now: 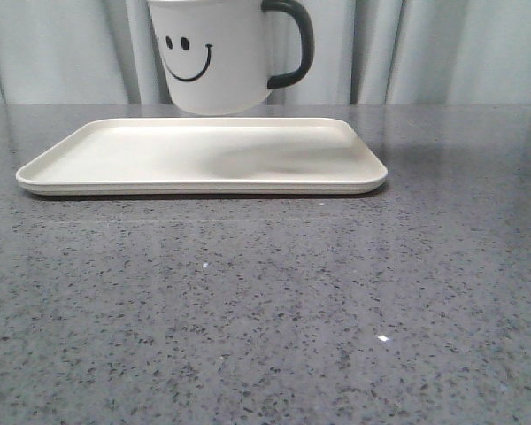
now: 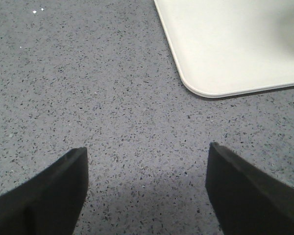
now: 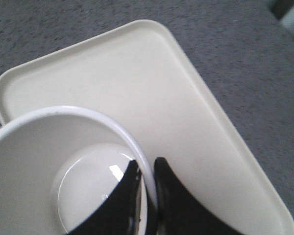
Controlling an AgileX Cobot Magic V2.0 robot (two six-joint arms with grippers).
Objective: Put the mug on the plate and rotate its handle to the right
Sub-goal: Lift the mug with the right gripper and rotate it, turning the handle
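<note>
The white mug (image 1: 217, 57) with a black smiley face hangs in the air above the far part of the cream plate (image 1: 115, 168). Its black handle (image 1: 294, 44) points right in the front view. My right gripper (image 3: 147, 169) is shut on the mug's rim (image 3: 137, 147), one finger inside and one outside, with the plate (image 3: 152, 83) below. The right gripper does not show in the front view. My left gripper (image 2: 147, 156) is open and empty over bare counter, near a corner of the plate (image 2: 225, 58).
The grey speckled counter (image 1: 265, 301) stretches in front of the plate. A pale curtain (image 1: 442, 53) hangs behind the table's far edge.
</note>
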